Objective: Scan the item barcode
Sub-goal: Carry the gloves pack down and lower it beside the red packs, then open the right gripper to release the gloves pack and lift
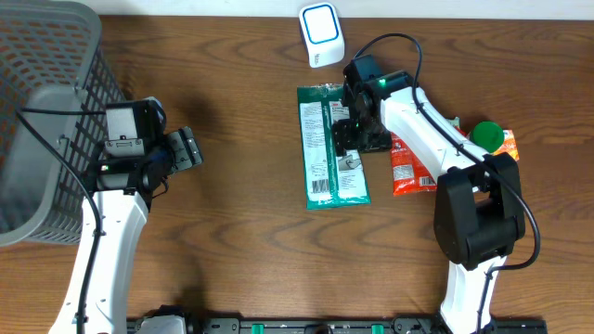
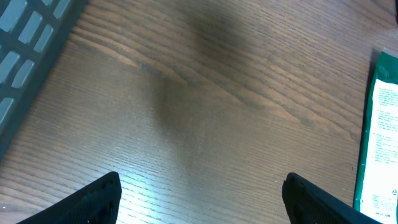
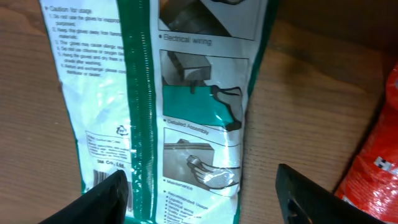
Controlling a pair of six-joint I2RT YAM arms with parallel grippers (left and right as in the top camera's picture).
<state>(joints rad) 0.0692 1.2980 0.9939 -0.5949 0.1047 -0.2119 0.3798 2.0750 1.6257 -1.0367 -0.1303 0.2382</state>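
Green packet [image 1: 332,144] flat on desk [image 1: 232,241], mid-frame overhead, long axis running top to bottom. Right end effector [image 1: 351,137] over its right edge, jaws spread, gripping nothing. Scanner [image 1: 321,34] just beyond packet's upper end. Left end effector [image 1: 188,148] wide open, empty, well apart at frame left.

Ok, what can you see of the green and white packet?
The green and white packet lies flat on the wooden table, printed side up: white panels of small text and pictures between green strips. It looks like glossy, slightly crinkled plastic. The right gripper hangs over it, jaws open; contact unclear.
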